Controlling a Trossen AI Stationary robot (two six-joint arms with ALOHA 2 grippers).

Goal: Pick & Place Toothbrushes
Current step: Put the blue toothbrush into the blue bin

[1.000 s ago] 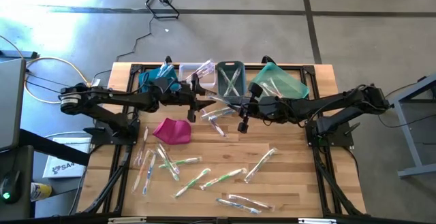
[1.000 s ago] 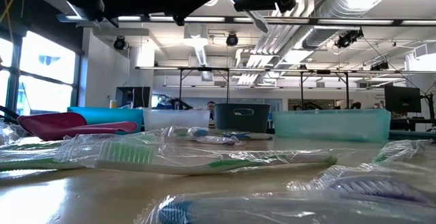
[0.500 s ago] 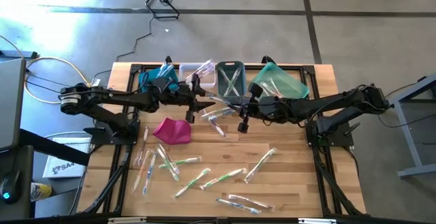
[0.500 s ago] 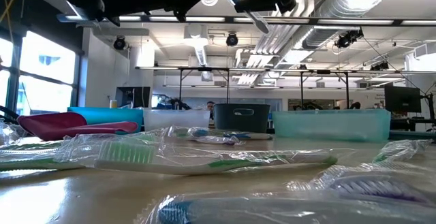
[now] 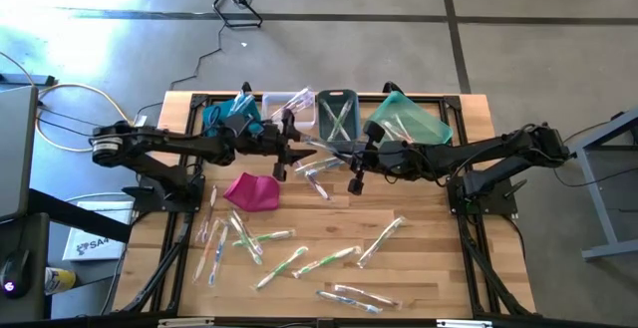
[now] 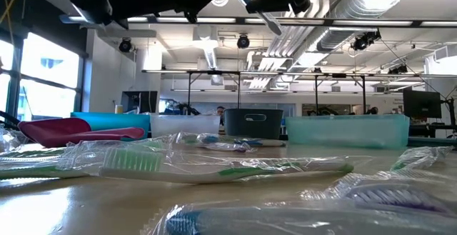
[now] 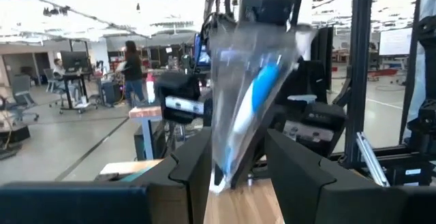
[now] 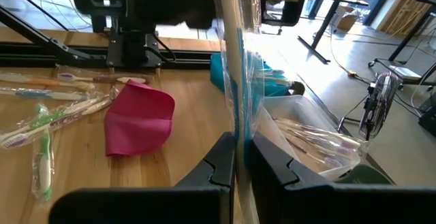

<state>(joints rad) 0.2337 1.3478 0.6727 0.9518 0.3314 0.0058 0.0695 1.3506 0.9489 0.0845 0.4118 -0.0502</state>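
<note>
Several wrapped toothbrushes [image 5: 299,260] lie flat on the near half of the wooden table [image 5: 429,258], and a few more [image 5: 317,173] lie in front of the bins. My left gripper [image 5: 297,155] is raised above the table's far middle and is part open at a clear-wrapped toothbrush with a blue handle [image 7: 262,91]. My right gripper [image 5: 355,174] is raised just to its right and is shut on that same wrapped toothbrush [image 8: 238,60]. A magenta pouch [image 5: 251,190] lies on the table below my left gripper. My left gripper [image 7: 235,166] has the lower end of the clear wrapper [image 7: 221,173] between its two fingers, which stand fairly wide apart. The toothbrush stands out past the fingertips, lifted clear of the table. My right gripper [image 8: 238,152] pinches the same thin wrapped toothbrush [image 8: 238,125] between its shut fingers. This toothbrush runs on past the fingertips, clear of the table.
Along the far edge stand a blue bin [image 5: 224,117], a clear bin [image 5: 289,109], a grey bin [image 5: 337,114] and a teal bin [image 5: 409,119], each with toothbrushes inside. Black frame rails [image 5: 469,238] run along the table's sides. A person [image 7: 133,64] stands in the room beyond.
</note>
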